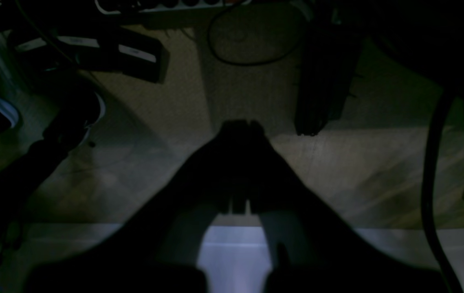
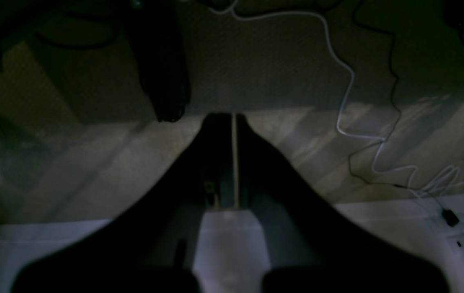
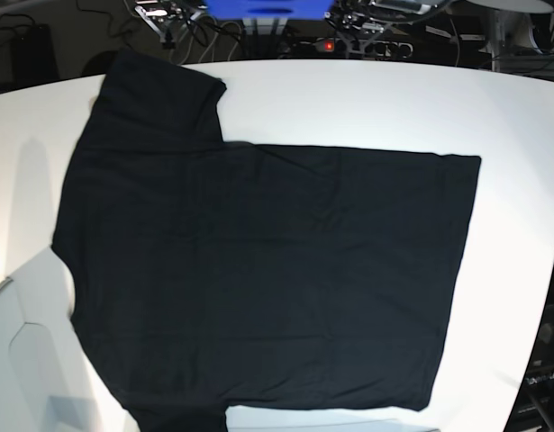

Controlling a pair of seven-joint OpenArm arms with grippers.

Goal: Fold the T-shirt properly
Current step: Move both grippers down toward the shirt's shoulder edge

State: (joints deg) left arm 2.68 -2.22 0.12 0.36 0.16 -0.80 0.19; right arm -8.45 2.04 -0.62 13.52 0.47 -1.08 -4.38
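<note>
The black T-shirt (image 3: 258, 270) lies spread flat on the white table (image 3: 367, 103) in the base view. One sleeve (image 3: 159, 90) points to the far left and the hem is on the right. No tag or print patch shows. Both grippers appear at the top edge of the base view. In the left wrist view my left gripper (image 1: 240, 124) hangs over the floor past the table edge, fingers together and empty. In the right wrist view my right gripper (image 2: 234, 118) also hangs over the floor, with only a thin slit between its fingers, holding nothing.
The white table edge (image 1: 399, 248) shows at the bottom of both wrist views. On the floor are black boxes (image 1: 134, 57), a black cable loop (image 1: 252, 61) and a white cable (image 2: 346, 101). Electronics and wires (image 3: 349, 36) sit behind the table's far edge.
</note>
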